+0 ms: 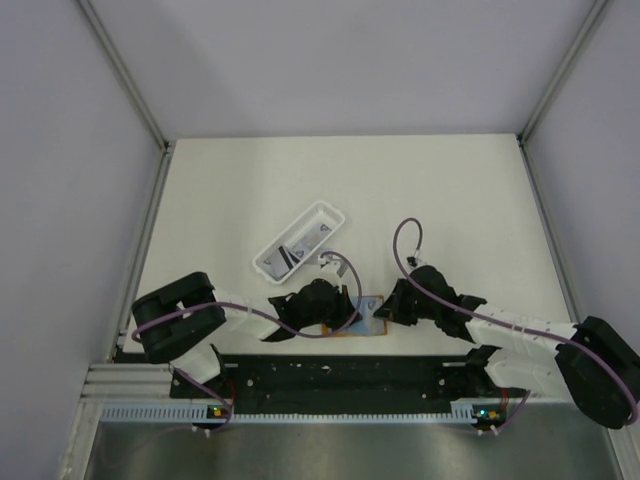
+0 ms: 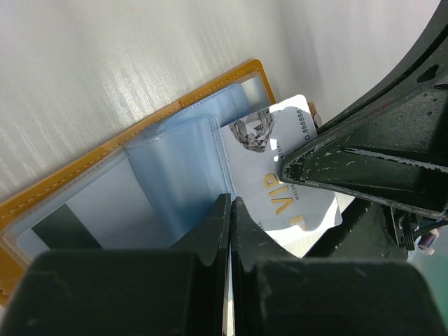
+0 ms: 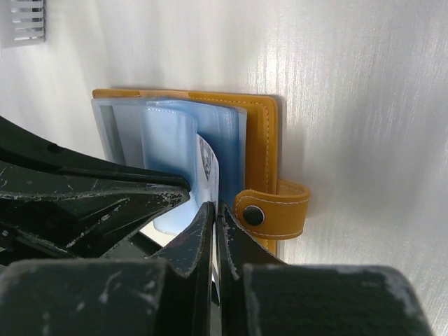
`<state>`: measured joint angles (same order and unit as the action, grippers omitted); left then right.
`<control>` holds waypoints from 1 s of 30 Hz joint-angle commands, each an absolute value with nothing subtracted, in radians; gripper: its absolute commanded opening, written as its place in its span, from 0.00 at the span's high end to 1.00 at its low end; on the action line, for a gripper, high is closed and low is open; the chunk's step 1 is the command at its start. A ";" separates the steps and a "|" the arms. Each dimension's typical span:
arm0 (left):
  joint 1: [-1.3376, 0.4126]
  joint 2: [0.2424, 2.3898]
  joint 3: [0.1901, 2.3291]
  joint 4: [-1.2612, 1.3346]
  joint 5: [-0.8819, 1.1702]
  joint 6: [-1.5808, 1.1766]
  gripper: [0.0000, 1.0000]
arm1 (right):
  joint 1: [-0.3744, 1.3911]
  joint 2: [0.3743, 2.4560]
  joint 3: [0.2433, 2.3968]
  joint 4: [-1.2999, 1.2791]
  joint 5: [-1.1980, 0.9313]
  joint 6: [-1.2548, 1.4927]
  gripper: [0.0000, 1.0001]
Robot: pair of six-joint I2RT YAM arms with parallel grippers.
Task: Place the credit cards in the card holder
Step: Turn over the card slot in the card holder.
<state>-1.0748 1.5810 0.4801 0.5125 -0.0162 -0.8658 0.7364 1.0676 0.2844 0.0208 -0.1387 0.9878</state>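
Closest in, left gripper (image 2: pixel 229 204), fingers pressed together on the edge of a clear blue sleeve of the card holder (image 3: pixel 262 140). Holder lying open on the white table (image 1: pixel 450 190) between both arms, mostly hidden by them from above. Opposite, right gripper (image 3: pixel 213 208) pinching a white VIP card (image 2: pixel 266 182) edge-on, one edge behind a sleeve, one corner covered by a black finger. Alongside, orange strap (image 3: pixel 269 213) with dark snap. Farther back, white tray (image 1: pixel 285 232) holding more cards (image 1: pixel 290 255).
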 commanded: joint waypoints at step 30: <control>-1.069 1.259 0.351 0.141 -0.187 -0.874 1.00 | 0.727 0.867 0.288 0.028 -0.207 0.934 1.00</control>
<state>-1.0737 1.2480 0.3679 0.1478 -0.1642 -0.8619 0.7364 0.9379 0.2745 0.0288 -0.1726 0.9604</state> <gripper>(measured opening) 0.012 0.006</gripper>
